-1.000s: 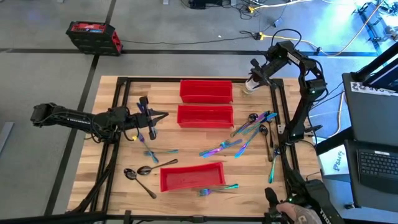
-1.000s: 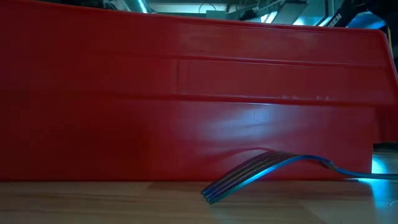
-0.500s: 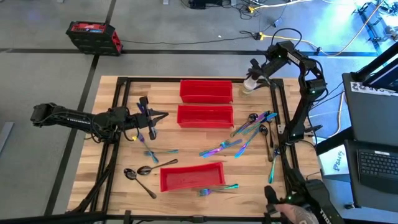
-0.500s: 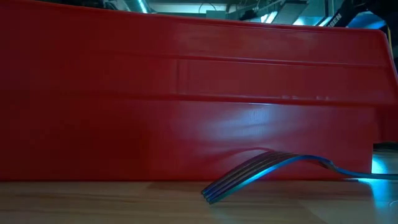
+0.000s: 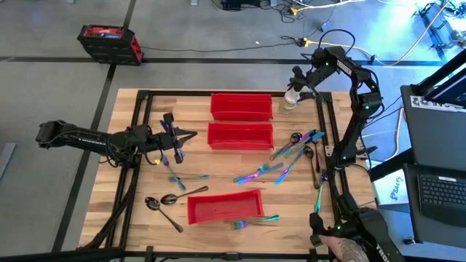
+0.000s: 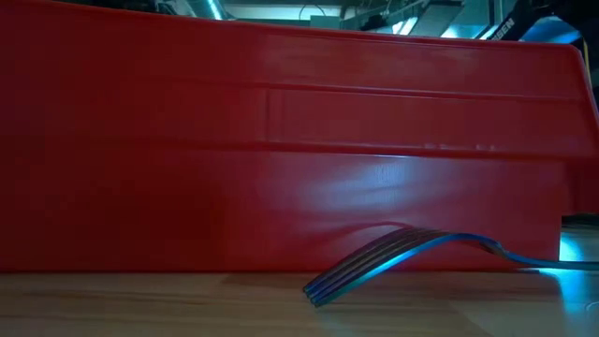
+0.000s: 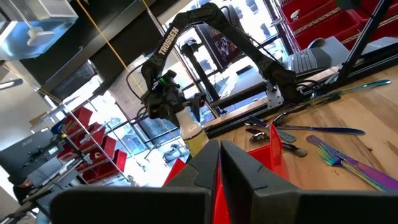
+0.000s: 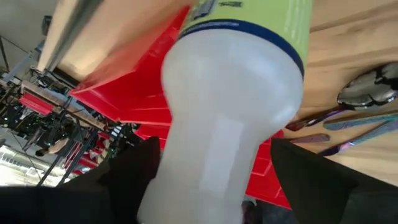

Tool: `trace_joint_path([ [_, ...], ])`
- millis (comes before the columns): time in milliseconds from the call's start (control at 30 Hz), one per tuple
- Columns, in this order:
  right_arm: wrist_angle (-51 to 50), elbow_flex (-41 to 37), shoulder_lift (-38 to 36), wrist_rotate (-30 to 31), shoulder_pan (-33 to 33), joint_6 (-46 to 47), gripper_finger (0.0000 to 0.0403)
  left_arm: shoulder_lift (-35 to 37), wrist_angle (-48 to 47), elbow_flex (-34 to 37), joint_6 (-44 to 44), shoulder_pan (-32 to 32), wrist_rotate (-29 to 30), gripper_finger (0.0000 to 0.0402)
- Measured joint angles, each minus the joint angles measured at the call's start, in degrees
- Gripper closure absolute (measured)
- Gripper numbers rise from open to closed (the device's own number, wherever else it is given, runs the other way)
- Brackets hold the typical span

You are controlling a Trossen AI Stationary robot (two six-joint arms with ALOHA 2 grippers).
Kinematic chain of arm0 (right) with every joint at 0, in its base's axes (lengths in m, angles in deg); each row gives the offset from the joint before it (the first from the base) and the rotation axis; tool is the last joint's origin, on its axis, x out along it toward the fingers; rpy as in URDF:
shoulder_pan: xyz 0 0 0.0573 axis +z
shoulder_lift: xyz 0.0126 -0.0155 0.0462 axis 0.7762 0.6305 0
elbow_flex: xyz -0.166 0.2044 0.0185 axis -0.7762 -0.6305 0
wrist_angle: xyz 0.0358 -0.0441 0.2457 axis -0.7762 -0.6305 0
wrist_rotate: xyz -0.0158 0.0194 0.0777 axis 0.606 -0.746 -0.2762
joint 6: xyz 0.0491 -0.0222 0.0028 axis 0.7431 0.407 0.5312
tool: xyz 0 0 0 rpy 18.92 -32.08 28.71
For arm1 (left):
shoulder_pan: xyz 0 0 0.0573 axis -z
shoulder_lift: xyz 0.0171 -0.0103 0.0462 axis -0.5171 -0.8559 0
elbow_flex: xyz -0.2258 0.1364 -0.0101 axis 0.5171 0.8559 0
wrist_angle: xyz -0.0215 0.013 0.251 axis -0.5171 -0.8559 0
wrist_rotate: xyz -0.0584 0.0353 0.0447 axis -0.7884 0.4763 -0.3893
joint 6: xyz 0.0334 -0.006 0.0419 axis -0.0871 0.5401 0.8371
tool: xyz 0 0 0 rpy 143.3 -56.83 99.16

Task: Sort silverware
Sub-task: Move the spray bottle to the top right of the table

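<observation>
The right gripper (image 5: 297, 89), fingers spread around the spray bottle (image 5: 290, 100) at the tabletop's (image 5: 131, 211) far right corner, is letting go of it, with the scattered silverware (image 5: 287, 154) still to be sorted, while the left gripper (image 5: 191, 135) waits clenched, empty.

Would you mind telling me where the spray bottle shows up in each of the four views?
High view: spray bottle stands at the table's far right corner, by the right gripper.
Low view: not in it.
Left wrist view: far off, beside the other arm.
Right wrist view: fills the picture, between open fingers.
Shared landmark: the red bins.
</observation>
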Motion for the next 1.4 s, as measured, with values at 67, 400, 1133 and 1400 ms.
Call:
trace_joint_path([
  [67,0.1,1.9,0.0,0.8,0.0,0.6,0.0114,0.0,0.0,0.0,0.0,0.0,0.0,0.0400],
  [400,-0.3,10.7,-0.1,11.6,0.0,1.2,0.0114,0.0,0.0,0.0,0.4,0.0,0.0,0.0400],
  [1133,-7.0,38.7,-0.1,27.5,4.9,-21.0,0.0114,0.0,0.2,0.0,-0.1,0.0,-0.7,0.0400],
  [1400,-8.8,41.7,-0.1,26.0,11.1,-37.4,0.0114,0.0,0.1,0.0,-1.5,0.1,-0.8,0.0400],
])
